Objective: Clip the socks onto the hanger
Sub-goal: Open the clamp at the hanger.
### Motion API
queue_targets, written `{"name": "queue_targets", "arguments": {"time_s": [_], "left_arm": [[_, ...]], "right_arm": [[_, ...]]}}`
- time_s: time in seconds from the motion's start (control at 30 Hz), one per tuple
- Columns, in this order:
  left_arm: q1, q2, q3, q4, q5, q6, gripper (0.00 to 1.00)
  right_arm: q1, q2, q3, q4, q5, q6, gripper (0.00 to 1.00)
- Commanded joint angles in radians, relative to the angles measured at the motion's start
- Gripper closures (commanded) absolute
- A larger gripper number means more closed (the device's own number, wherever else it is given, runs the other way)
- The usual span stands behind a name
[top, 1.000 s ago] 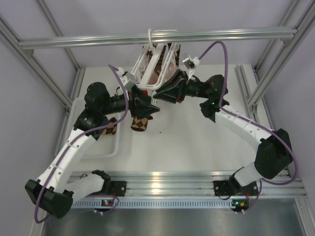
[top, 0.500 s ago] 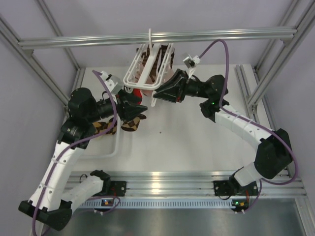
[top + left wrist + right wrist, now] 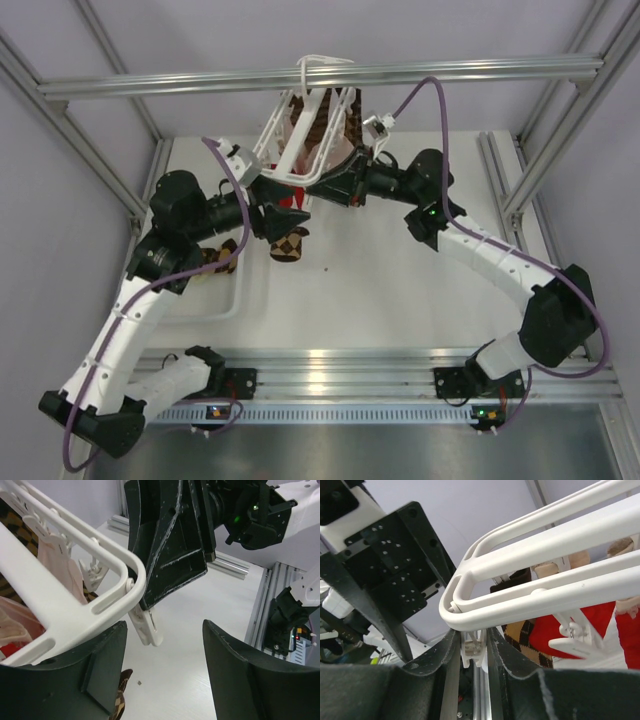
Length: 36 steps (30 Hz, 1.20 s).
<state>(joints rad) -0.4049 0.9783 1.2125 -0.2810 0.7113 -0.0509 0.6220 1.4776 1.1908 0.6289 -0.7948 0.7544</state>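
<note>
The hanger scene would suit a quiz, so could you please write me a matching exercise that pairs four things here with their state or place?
Things:
1. left gripper
2. right gripper
3. hanger
4. red sock

States or places:
A. jaws shut on a white clip
B. hooked over the metal bar overhead
C. jaws open, gripping nothing
D. hanging beneath the white frame

Pairs: 1-C, 2-A, 3-B, 4-D
</note>
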Motion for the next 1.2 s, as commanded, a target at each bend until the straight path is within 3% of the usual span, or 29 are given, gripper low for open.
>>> {"name": "queue_targets", "arguments": {"time_s": [0.0,0.23,0.5,0.63,0.97,1.17], "left_arm": [[-0.043,0.008,-0.007,0.12,-0.108,0.042,0.33],[-0.136,0.037,-0.041,0.189,-0.266,0.098,0.34],[-0.141,0.053,-0.065,0.25,-0.352,0.052,0.37],[-0.141,0.053,-0.07,0.25,-0.381,0.056,0.38],[-0.147,0.068,-0.053,0.252,-0.395,0.109,0.59],[-0.172,0.062,-0.057,0.246,-0.371,0.126,0.86]], "right_arm": [[0.025,-0.063,0.027,-0.084,0.075,-0.075,1.0],[0.028,-0.082,0.024,-0.075,0.072,-0.075,1.0],[0.025,-0.088,0.003,0.005,0.009,-0.055,1.0],[0.021,-0.094,0.012,-0.046,0.052,-0.067,1.0],[0.045,-0.096,0.062,-0.233,0.147,-0.147,1.0],[0.062,-0.099,0.066,-0.284,0.241,-0.15,1.0]]}}
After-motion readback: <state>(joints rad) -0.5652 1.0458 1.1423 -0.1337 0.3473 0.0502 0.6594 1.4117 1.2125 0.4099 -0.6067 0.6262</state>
